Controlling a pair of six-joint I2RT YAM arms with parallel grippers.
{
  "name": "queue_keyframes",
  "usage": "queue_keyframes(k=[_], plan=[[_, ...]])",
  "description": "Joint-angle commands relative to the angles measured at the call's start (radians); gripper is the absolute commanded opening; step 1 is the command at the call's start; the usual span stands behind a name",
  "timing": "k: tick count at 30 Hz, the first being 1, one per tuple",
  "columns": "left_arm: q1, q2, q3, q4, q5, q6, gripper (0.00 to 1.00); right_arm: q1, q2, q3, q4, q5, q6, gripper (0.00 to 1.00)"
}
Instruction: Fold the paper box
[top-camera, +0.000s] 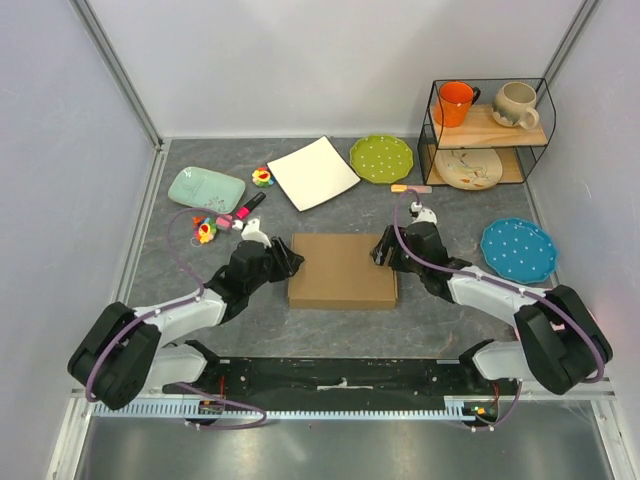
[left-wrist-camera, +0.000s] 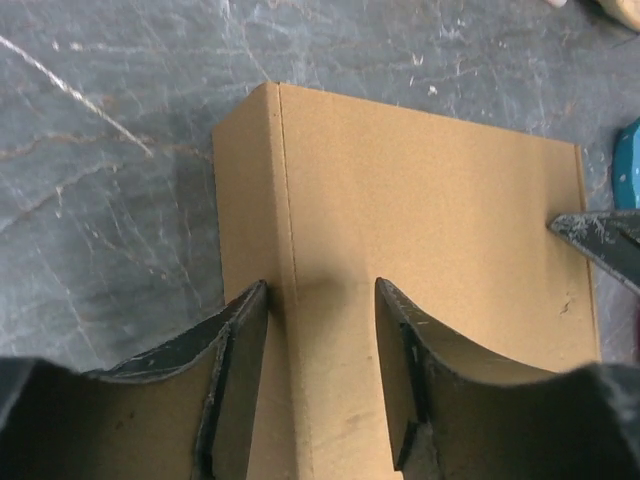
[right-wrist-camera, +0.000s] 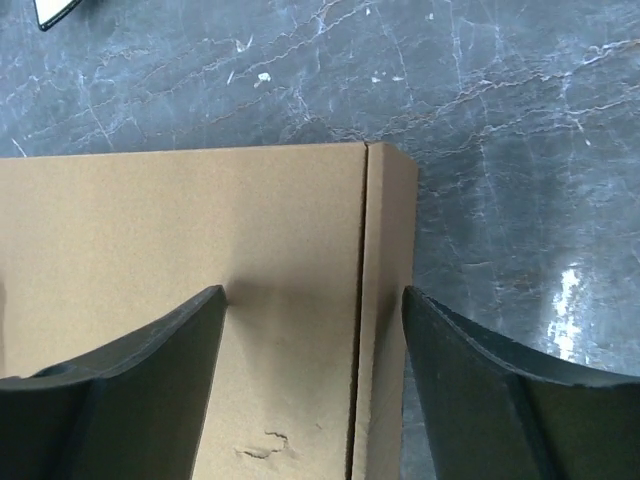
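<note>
The plain brown corrugated cardboard paper box (top-camera: 342, 268) lies in the middle of the grey marbled table (top-camera: 440, 315), between the two arms. It looks like a closed, low rectangular package. The lid is down flat, the side walls are upright, and no loose flap, tab or slot sticks out in any view. The folding therefore appears almost complete. What probably remains is seating the side edges or locking the front tabs, though the near front face is not shown clearly enough to confirm this.

The left gripper (top-camera: 288, 262) sits at the box's left edge. In its wrist view the fingers (left-wrist-camera: 235, 385) stand apart and straddle the creased corner, one over the side wall and one over the lid. The right gripper (top-camera: 380, 252) mirrors this at the right edge, with its fingers (right-wrist-camera: 150, 370) spread wider. One is above the lid and the other just outside the right wall. Whether any finger actually presses on the cardboard cannot be told.

The cardboard is matte and finely grained, with sharp scored creases along both long edges. A small crumpled tear (right-wrist-camera: 262, 450) marks the lid near the right gripper. The table surface is hard and veined, with a slight sheen.

Well apart on the far side are a white square plate (top-camera: 313, 172), a green dotted round plate (top-camera: 381, 158) and a black wire shelf (top-camera: 487, 127) holding mugs.
</note>
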Motion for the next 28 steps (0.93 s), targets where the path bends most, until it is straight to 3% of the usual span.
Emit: queue_keyframes(k=[1, 3, 5, 10, 11, 16, 19, 23, 28], plan=[[0.061, 0.010, 0.074, 0.109, 0.125, 0.022, 0.59, 0.001, -0.011, 0.041, -0.003, -0.003, -0.029, 0.90], [0.064, -0.036, 0.089, 0.014, 0.114, 0.044, 0.66, -0.002, -0.070, 0.058, -0.072, 0.058, -0.016, 0.98], [0.063, -0.158, 0.109, -0.072, 0.041, 0.071, 0.70, -0.009, -0.185, 0.088, -0.176, 0.135, -0.024, 0.98], [0.066, -0.405, 0.164, -0.427, -0.114, 0.034, 0.93, -0.011, -0.345, 0.208, -0.398, 0.241, -0.087, 0.98], [0.066, -0.442, 0.181, -0.486, -0.162, -0.024, 0.99, -0.012, -0.367, 0.211, -0.412, 0.246, -0.088, 0.98], [0.064, -0.473, 0.264, -0.871, -0.308, -0.309, 0.99, -0.011, -0.534, 0.107, -0.402, 0.250, -0.085, 0.98], [0.064, -0.469, 0.278, -0.951, -0.312, -0.359, 0.99, -0.011, -0.578, 0.061, -0.400, 0.252, -0.101, 0.98], [0.064, -0.476, 0.282, -0.913, -0.241, -0.206, 0.99, -0.011, -0.598, 0.062, -0.417, 0.235, -0.147, 0.98], [0.064, -0.487, 0.276, -0.885, -0.224, -0.160, 1.00, -0.011, -0.640, 0.073, -0.411, 0.230, -0.161, 0.98]])
